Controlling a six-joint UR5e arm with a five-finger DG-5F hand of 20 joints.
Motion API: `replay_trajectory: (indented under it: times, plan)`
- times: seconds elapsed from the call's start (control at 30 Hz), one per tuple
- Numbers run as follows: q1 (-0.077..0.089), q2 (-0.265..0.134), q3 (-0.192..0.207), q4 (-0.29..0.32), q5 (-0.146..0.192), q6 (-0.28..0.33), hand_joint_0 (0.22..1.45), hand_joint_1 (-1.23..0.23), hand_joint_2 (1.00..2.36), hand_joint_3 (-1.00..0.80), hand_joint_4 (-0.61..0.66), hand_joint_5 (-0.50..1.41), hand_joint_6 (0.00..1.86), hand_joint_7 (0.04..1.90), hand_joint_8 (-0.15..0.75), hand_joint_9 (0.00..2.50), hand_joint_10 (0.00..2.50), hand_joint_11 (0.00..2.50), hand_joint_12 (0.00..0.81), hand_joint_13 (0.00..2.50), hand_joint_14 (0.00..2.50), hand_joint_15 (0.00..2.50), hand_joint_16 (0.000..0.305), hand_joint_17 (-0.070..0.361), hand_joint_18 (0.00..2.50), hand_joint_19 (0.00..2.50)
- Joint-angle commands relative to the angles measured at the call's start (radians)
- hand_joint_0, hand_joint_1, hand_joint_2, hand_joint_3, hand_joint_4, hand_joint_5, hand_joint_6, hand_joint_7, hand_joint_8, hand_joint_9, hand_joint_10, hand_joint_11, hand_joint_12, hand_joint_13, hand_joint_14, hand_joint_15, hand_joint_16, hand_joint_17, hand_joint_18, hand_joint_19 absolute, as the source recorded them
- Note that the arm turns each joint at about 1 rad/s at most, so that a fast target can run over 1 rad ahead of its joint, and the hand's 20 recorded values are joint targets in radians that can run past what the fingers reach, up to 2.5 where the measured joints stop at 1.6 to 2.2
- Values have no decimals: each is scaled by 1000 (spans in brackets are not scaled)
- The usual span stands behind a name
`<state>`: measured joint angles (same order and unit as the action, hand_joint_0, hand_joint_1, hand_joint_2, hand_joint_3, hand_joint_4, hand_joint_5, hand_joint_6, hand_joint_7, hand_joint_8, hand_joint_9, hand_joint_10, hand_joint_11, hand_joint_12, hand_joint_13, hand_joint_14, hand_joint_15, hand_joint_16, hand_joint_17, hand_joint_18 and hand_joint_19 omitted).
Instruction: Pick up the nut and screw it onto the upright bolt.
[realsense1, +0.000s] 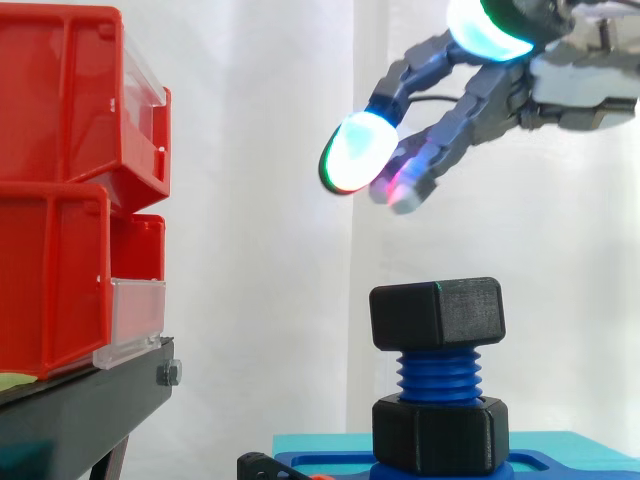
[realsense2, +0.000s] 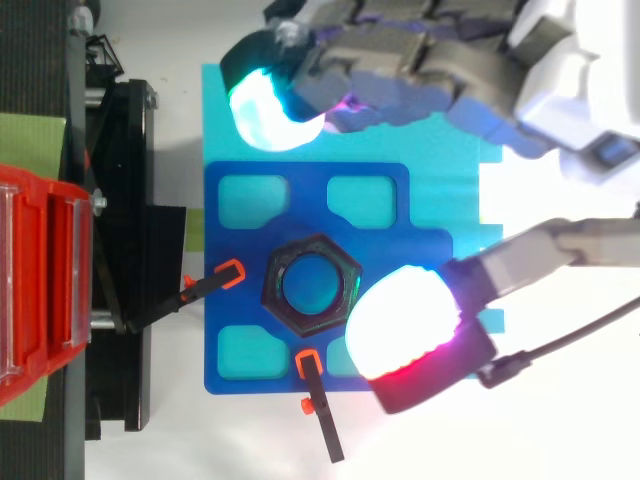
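Here we hold the hand (realsense1: 480, 103) spread and empty, above the nut (realsense1: 437, 313).
The nut sits just below our fingertips (realsense1: 357, 150), resting atop the upright bolt (realsense1: 438, 375), whose long axis runs vertically beneath us.

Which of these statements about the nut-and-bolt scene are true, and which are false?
1. A black nut sits at the top of the blue bolt. True.
2. The hand grips that nut. False: it hovers above it, fingers relaxed, holding nothing.
3. In the side view, the red bins stand to the right of the bolt. False: they stand to its left.
4. The bolt stands upright on a blue plate. True.
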<state>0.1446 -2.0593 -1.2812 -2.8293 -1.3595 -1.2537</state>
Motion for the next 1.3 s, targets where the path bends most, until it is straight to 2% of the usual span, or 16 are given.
replay_trajectory:
  times: [0.0,0.07,0.23,0.53,0.63,0.73,0.77,0.87,1.03,1.17,1.27]
  plan:
    - [6,-18,0,28,0,4,442,-319,1000,-500,285,-109,501,602,279,730,0,0,406,373,0,0,75,168,0,0]
    - [10,-18,0,30,2,4,429,-325,1000,-500,285,-108,501,601,270,638,0,0,409,263,0,0,71,160,0,0]
    - [18,-18,0,13,0,4,423,-333,1000,-500,284,-107,501,612,259,538,0,0,409,197,0,0,71,160,0,0]
    - [23,-19,-9,10,0,4,426,-332,1000,-500,289,-103,501,624,258,511,0,0,405,180,0,0,70,157,0,0]
    - [29,-19,-26,16,0,4,427,-331,1000,-500,288,-102,501,624,257,509,0,0,404,182,0,0,69,156,0,0]
    - [35,-19,-55,47,3,4,429,-331,1000,-500,287,-101,501,629,258,511,0,0,402,182,0,0,68,154,0,0]
    - [38,-19,-69,76,3,4,429,-333,1000,-500,292,-100,501,635,260,516,0,0,401,181,0,0,68,153,0,0]
    - [41,-19,-81,111,7,4,432,-337,1000,-500,295,-100,501,642,262,523,0,0,399,182,0,0,67,151,0,0]
    - [41,-56,-86,123,0,13,436,-345,1000,-500,295,-98,502,654,264,534,0,0,400,190,0,0,66,149,0,0]
    - [44,-56,-86,154,2,23,440,-351,1000,-500,298,-98,502,664,271,551,0,0,404,202,0,0,66,148,0,0]
    - [46,-58,-86,153,5,23,444,-354,1000,-500,305,-98,502,667,273,561,0,0,403,208,0,0,66,148,0,0]
